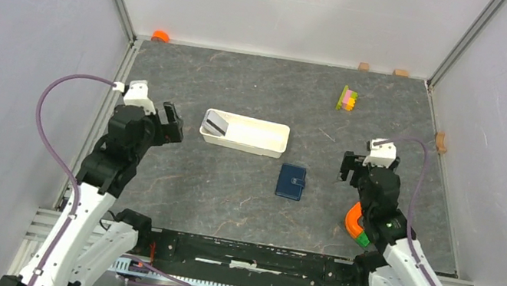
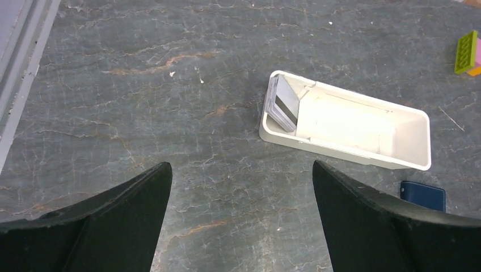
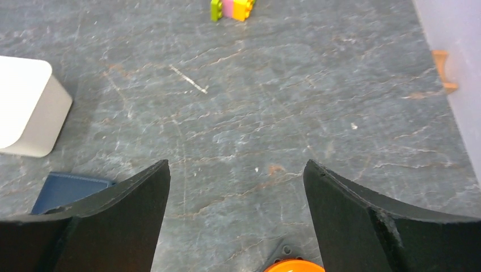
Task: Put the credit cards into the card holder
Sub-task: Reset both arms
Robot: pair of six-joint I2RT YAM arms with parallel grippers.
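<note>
Broadly, the dark stone table carries everything. Left of the white tray, the left gripper hangs with jaws spread wide and nothing between them. Right of the tray, the right gripper is likewise released and empty. The card holder lies flat near the tray's right end, toward the arms, not touching it. The credit cards lean inside the tray's left end.
</note>
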